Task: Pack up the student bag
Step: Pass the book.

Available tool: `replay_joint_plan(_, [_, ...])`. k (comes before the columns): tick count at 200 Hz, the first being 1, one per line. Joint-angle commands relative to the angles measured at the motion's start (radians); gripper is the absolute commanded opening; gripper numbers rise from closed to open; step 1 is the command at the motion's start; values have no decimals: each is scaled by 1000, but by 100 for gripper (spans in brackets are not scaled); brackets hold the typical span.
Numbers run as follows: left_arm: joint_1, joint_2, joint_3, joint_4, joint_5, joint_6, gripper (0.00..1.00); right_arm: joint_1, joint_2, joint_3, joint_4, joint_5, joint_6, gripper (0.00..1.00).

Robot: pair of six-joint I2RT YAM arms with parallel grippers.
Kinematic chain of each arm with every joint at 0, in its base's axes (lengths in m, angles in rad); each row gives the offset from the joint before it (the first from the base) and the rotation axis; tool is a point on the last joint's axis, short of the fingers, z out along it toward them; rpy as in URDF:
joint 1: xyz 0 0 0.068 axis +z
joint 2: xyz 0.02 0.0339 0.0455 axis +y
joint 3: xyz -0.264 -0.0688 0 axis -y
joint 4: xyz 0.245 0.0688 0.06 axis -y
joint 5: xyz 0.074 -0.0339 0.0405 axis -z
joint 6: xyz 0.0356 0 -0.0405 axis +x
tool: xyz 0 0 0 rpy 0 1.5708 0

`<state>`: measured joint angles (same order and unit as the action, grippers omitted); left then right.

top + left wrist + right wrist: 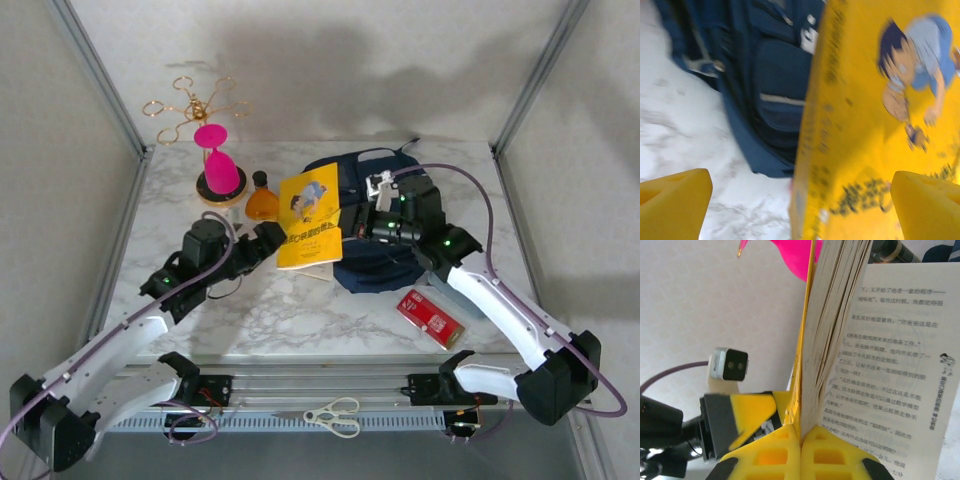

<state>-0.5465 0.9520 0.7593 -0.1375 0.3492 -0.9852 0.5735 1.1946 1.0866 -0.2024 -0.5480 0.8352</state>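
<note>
The student bag (378, 255) is a navy backpack lying on the marble table, right of centre; it also appears in the left wrist view (775, 95). A yellow book (308, 215) with a cartoon boy on its cover is held up in the air in front of the bag's left side. My right gripper (356, 228) is shut on the book's right edge, and its fingers (785, 450) pinch the cover and pages (840, 340). My left gripper (268, 243) stands open at the book's left edge. Its fingers (672, 200) are wide apart, with the cover (880, 125) in front of them.
A pink glass (217, 160) hangs upside down on a gold rack (195, 105) at the back left. An orange bottle (262, 200) stands next to it. A red box (432, 318) lies right of the bag's front. Scissors (335, 415) rest on the front rail.
</note>
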Motion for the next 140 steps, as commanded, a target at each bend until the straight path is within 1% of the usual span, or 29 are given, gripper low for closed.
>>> replay_joint_plan(1, [-63,59,55,214,73,-33,89,-43,-29,11,59,-150,23,0])
replay_joint_plan(21, [-112,125,108,246,80,-11,80,-87,-37,-11,81,-208,41,0])
replay_joint_plan(32, [-119,154,125,266,88,-14,76,-104,-43,-19,85,-226,43,0])
replay_joint_plan(44, [-126,177,132,326,111,-30,69,-120,-46,-31,91,-241,41,0])
replay_joint_plan(57, [-136,195,132,401,127,-56,58,-137,-38,-41,70,-260,25,0])
replay_joint_plan(70, [-145,214,141,452,144,-71,50,-157,-39,-50,28,-259,-9,0])
replay_joint_plan(87, [-151,235,167,459,143,-68,29,-186,-56,-80,22,-259,-28,0])
replay_joint_plan(96, [-156,248,179,459,146,-64,21,-194,-59,-93,29,-266,-30,7])
replay_joint_plan(104, [-159,257,186,460,152,-67,13,-204,-58,-103,26,-271,-33,18])
replay_joint_plan(106, [-161,261,187,481,153,-68,12,-205,-57,-104,24,-273,-35,20])
replay_joint_plan(123, [-168,284,192,524,168,-85,1,-226,-63,-113,1,-270,-52,41])
replay_joint_plan(126, [-168,287,192,536,170,-86,0,-232,-67,-116,-5,-267,-56,44])
replay_joint_plan(140, [-171,301,197,575,173,-99,0,-277,-84,-138,-19,-272,-61,61])
